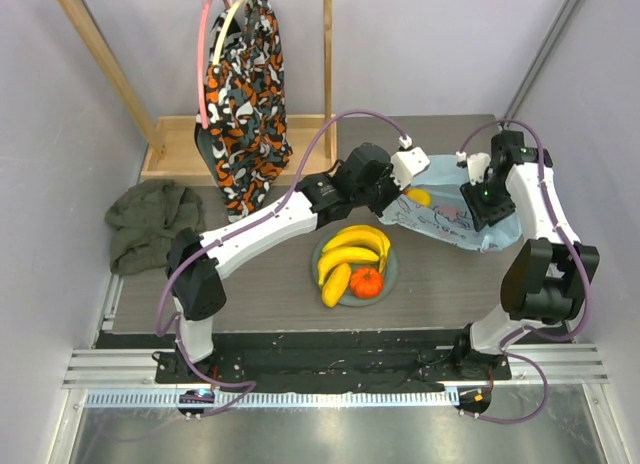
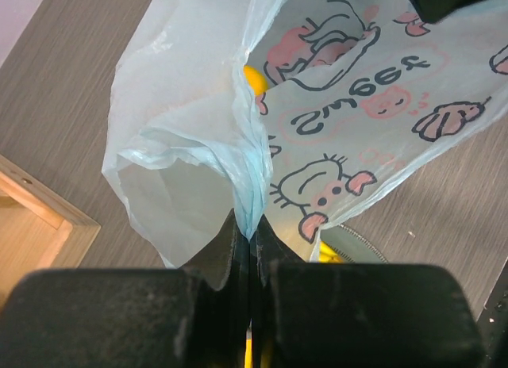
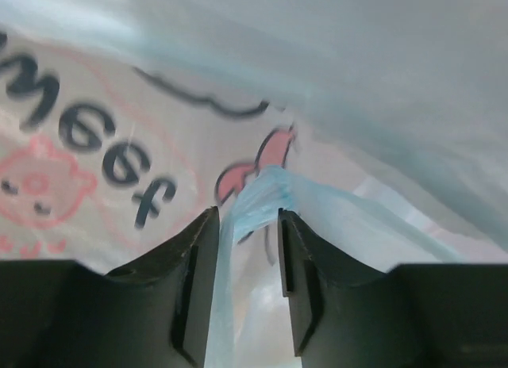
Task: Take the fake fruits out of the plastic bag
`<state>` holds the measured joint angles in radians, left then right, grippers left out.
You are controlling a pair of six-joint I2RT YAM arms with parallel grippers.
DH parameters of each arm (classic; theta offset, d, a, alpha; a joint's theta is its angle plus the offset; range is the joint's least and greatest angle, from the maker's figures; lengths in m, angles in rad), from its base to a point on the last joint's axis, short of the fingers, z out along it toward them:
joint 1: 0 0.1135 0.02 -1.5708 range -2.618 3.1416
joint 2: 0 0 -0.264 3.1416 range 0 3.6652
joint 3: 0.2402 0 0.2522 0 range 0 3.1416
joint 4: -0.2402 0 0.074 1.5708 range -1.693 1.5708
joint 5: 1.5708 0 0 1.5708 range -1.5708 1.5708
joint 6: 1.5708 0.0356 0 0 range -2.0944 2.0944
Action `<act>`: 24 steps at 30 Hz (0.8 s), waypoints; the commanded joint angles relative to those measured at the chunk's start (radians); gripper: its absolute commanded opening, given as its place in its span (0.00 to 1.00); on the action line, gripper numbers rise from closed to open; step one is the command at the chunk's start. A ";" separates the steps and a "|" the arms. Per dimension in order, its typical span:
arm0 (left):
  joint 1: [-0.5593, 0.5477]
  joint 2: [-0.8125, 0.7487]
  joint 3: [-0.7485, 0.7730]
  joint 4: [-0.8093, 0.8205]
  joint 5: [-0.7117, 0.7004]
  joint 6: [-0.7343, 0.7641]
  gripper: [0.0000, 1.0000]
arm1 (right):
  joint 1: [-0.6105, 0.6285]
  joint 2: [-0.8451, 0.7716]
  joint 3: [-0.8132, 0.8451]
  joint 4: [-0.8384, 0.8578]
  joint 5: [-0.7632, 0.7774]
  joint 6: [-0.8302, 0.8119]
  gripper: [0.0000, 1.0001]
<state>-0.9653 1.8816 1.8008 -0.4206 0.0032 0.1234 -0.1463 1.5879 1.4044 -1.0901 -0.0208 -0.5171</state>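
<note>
The light-blue plastic bag (image 1: 450, 224) with its pink cartoon print hangs between my two grippers at the right of the table. My left gripper (image 1: 408, 179) is shut on the bag's edge (image 2: 248, 201). A yellow fruit (image 1: 420, 196) lies inside the bag and also shows in the left wrist view (image 2: 252, 78). My right gripper (image 1: 472, 179) has its jaws apart, with a bunched strip of bag (image 3: 262, 197) between them. The banana bunch (image 1: 352, 246), a long yellow-orange fruit (image 1: 336, 284) and a small ribbed orange fruit (image 1: 366, 282) lie on a grey plate (image 1: 392, 274). The red apple is hidden.
An orange-black-white patterned cloth (image 1: 245, 94) hangs from a wooden rack (image 1: 180, 149) at the back left. A crumpled green cloth (image 1: 150, 224) lies at the left edge. The plate's rim (image 2: 357, 245) shows just under the bag.
</note>
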 commanded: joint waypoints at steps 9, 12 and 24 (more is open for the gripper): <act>0.056 -0.101 -0.027 0.032 0.132 -0.252 0.00 | 0.016 -0.077 0.467 -0.371 -0.338 -0.202 0.70; 0.068 -0.092 -0.026 0.051 0.162 -0.317 0.00 | 0.019 -0.138 0.308 -0.291 -0.501 -0.219 0.65; 0.128 -0.035 0.008 0.060 0.327 -0.351 0.00 | 0.252 -0.031 0.047 0.298 -0.430 0.103 0.30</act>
<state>-0.8455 1.8526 1.7840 -0.3908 0.2607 -0.2333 0.1074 1.5246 1.4948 -1.0737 -0.5247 -0.5865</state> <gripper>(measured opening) 0.019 0.314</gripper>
